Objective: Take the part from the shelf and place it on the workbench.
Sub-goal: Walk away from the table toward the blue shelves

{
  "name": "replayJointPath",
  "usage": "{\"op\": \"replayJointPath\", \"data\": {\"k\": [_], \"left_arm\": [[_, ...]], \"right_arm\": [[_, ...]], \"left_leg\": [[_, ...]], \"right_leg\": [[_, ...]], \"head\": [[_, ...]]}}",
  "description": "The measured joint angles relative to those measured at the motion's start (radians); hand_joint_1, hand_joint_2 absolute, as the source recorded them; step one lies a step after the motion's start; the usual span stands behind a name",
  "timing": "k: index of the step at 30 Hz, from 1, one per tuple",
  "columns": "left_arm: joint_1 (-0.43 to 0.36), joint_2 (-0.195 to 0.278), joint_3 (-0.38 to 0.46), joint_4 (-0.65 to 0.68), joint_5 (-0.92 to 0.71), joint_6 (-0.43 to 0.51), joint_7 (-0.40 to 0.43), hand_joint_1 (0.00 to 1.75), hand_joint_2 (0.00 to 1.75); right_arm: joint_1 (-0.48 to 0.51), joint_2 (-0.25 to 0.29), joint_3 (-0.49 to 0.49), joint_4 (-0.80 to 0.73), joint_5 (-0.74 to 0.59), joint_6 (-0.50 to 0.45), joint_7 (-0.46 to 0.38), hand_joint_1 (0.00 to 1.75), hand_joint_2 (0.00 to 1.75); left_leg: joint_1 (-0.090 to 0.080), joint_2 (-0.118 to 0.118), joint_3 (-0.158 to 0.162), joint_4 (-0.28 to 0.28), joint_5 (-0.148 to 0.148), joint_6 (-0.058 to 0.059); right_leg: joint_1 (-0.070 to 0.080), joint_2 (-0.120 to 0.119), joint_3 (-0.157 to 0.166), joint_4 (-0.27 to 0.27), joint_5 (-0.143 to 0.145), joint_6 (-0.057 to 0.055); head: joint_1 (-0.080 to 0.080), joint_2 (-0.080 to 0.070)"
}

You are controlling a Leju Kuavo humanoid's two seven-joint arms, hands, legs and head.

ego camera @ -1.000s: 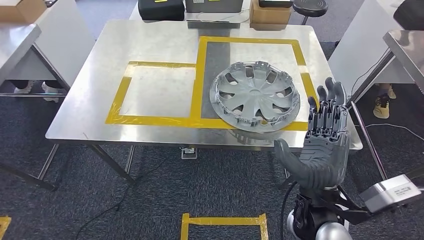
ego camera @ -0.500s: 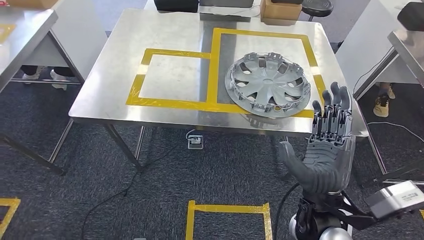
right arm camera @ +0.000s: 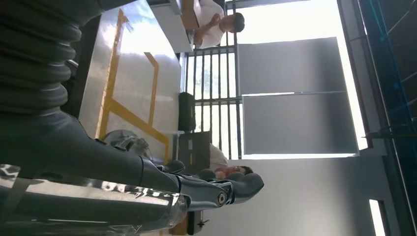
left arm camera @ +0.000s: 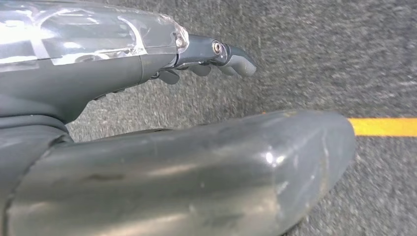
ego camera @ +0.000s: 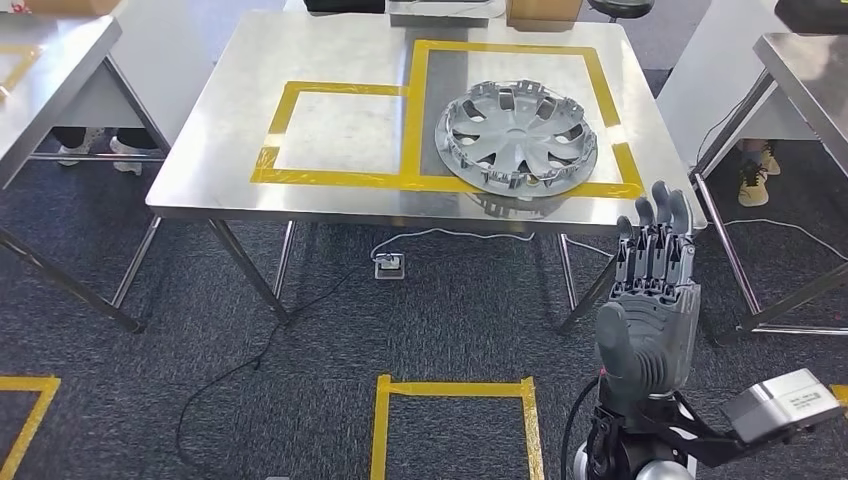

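Note:
The part, a silver wheel cover (ego camera: 516, 137), lies flat on the steel workbench (ego camera: 330, 60), inside the larger yellow-taped rectangle on its right side. My right hand (ego camera: 648, 300) is raised in front of the bench, nearer to me than its front edge, fingers straight and apart, holding nothing. The right wrist view shows the same hand (right arm camera: 147, 177) with the wheel cover (right arm camera: 125, 141) beyond it on the bench. My left hand (left arm camera: 196, 54) hangs over the carpet with its fingers loosely bent and nothing in them.
A smaller yellow-taped square (ego camera: 335, 135) marks the bench's left half. Other steel tables stand at left (ego camera: 40, 70) and right (ego camera: 800, 70). A yellow floor square (ego camera: 455, 425) lies on the carpet below me, and a cable (ego camera: 330, 290) runs under the bench. A person (right arm camera: 216, 24) sits beyond the bench.
The whole view has shifted: the workbench now sits farther away and higher in the picture, so the camera has backed off. My right hand's thumb has drawn in closer to the palm.

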Motion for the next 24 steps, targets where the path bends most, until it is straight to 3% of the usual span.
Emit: {"op": "replayJointPath", "data": {"k": [1,3,5,7,8,9,11,12,13,14,16,18,19,20,22,23,24], "left_arm": [[-0.001,0.001,0.000,0.000,-0.001,0.002,-0.002,0.00,0.00],[-0.004,0.003,0.000,0.000,-0.003,0.006,-0.005,0.00,0.00],[-0.005,0.006,0.000,0.000,-0.004,0.007,-0.006,0.00,0.00],[-0.005,0.007,0.000,0.000,-0.004,0.007,-0.006,0.00,0.00],[-0.006,0.008,0.000,0.000,-0.002,0.009,-0.006,0.00,0.00],[-0.006,0.009,0.000,0.000,0.000,0.010,-0.006,0.00,0.00],[-0.007,0.010,0.000,0.000,0.009,0.014,-0.006,0.00,0.00],[-0.006,0.010,0.000,0.000,0.012,0.015,-0.004,0.00,0.00],[-0.006,0.011,0.000,0.000,0.014,0.015,-0.002,0.00,0.00],[-0.005,0.012,0.000,0.000,0.013,0.015,0.003,0.00,0.00],[-0.005,0.014,0.000,0.000,0.007,0.012,0.015,0.00,0.00],[-0.006,0.015,0.000,-0.002,-0.001,0.008,0.021,0.00,0.00],[-0.006,0.016,0.000,-0.002,-0.005,0.006,0.021,0.00,0.00],[-0.006,0.016,0.000,-0.003,-0.008,0.005,0.021,0.00,0.00],[-0.004,0.019,0.000,-0.003,-0.010,0.004,0.021,0.00,0.00],[-0.003,0.020,0.000,-0.003,-0.010,0.004,0.021,0.00,0.00],[-0.003,0.021,0.000,-0.003,-0.010,0.004,0.021,0.00,0.00]], "right_arm": [[0.005,0.000,-0.001,0.000,-0.006,0.000,-0.006,0.00,0.00],[0.011,0.000,-0.004,-0.001,-0.014,0.000,-0.016,0.00,0.00],[0.016,0.000,-0.006,-0.001,-0.018,0.001,-0.022,0.00,0.00],[0.021,0.001,-0.006,0.000,-0.020,0.001,-0.023,0.00,0.00],[0.024,0.001,-0.007,0.000,-0.021,0.001,-0.024,0.00,0.00],[0.026,0.001,-0.007,0.000,-0.021,0.000,-0.024,0.00,0.00],[0.032,0.001,-0.008,0.001,-0.025,-0.005,-0.024,0.00,0.00],[0.036,0.002,-0.008,0.003,-0.028,-0.008,-0.026,0.00,0.00],[0.040,0.002,-0.008,0.005,-0.031,-0.011,-0.029,0.00,0.00],[0.044,0.002,-0.008,0.007,-0.032,-0.013,-0.033,0.00,0.00],[0.051,0.002,-0.009,0.008,-0.032,-0.017,-0.041,0.00,0.00],[0.054,0.002,-0.014,0.004,-0.028,-0.022,-0.047,0.00,0.00],[0.056,0.001,-0.017,0.002,-0.026,-0.023,-0.049,0.00,0.00],[0.058,0.001,-0.019,0.000,-0.024,-0.025,-0.050,0.00,0.00],[0.064,0.001,-0.022,-0.001,-0.022,-0.025,-0.051,0.00,0.00],[0.066,0.001,-0.023,-0.001,-0.021,-0.025,-0.051,0.00,0.00],[0.068,0.001,-0.024,-0.001,-0.021,-0.025,-0.051,0.00,0.00]], "left_leg": [[0.003,0.000,0.048,-0.058,0.008,-0.006],[0.005,-0.002,0.130,-0.176,-0.015,-0.002],[-0.001,-0.006,0.151,-0.221,-0.035,0.016],[-0.002,-0.004,0.134,-0.221,-0.019,0.037],[-0.002,-0.003,0.122,-0.222,-0.007,0.047],[-0.001,-0.003,0.107,-0.223,0.007,0.054],[-0.004,-0.004,0.074,-0.222,0.034,0.061],[-0.007,-0.004,0.056,-0.221,0.048,0.063],[-0.010,-0.004,0.038,-0.220,0.062,0.063],[-0.013,-0.004,0.020,-0.220,0.075,0.064],[-0.019,-0.004,-0.009,-0.220,0.101,0.062],[-0.023,-0.003,-0.023,-0.219,0.122,0.057],[-0.022,-0.002,-0.026,-0.221,0.132,0.053],[-0.020,-0.001,-0.028,-0.225,0.144,0.047],[-0.018,-0.001,-0.034,-0.232,0.155,0.035],[-0.019,-0.001,-0.043,-0.221,0.132,0.031],[-0.019,-0.002,-0.054,-0.194,0.090,0.027]], "right_leg": [[-0.003,0.000,-0.018,0.013,0.005,0.006],[-0.004,0.001,-0.043,0.038,0.013,0.018],[-0.005,0.002,-0.051,0.045,0.027,0.030],[-0.009,0.004,-0.057,0.049,0.023,0.042],[-0.011,0.005,-0.064,0.068,-0.008,0.048],[-0.012,0.006,-0.072,0.104,-0.057,0.052],[-0.012,0.006,-0.087,0.219,-0.164,0.057],[-0.012,0.007,-0.088,0.273,-0.190,0.057],[-0.011,0.007,-0.081,0.307,-0.190,0.055],[-0.010,0.007,-0.060,0.309,-0.167,0.049],[-0.002,0.008,0.027,0.214,-0.114,0.030],[0.010,0.008,0.136,0.054,-0.116,0.006],[0.015,0.009,0.170,-0.002,-0.127,-0.001],[0.019,0.009,0.185,-0.032,-0.132,-0.004],[0.018,0.008,0.172,-0.047,-0.109,-0.007],[0.016,0.006,0.161,-0.052,-0.092,-0.011],[0.013,0.004,0.145,-0.058,-0.075,-0.014]], "head": [[-0.003,0.000],[-0.010,0.000],[-0.013,0.000],[-0.012,0.000],[-0.011,0.000],[-0.009,0.000],[-0.001,0.000],[0.003,0.000],[0.009,0.000],[0.014,0.000],[0.023,0.000],[0.025,0.000],[0.023,0.000],[0.024,0.000],[0.026,0.000],[0.026,0.000],[0.021,0.000]]}}
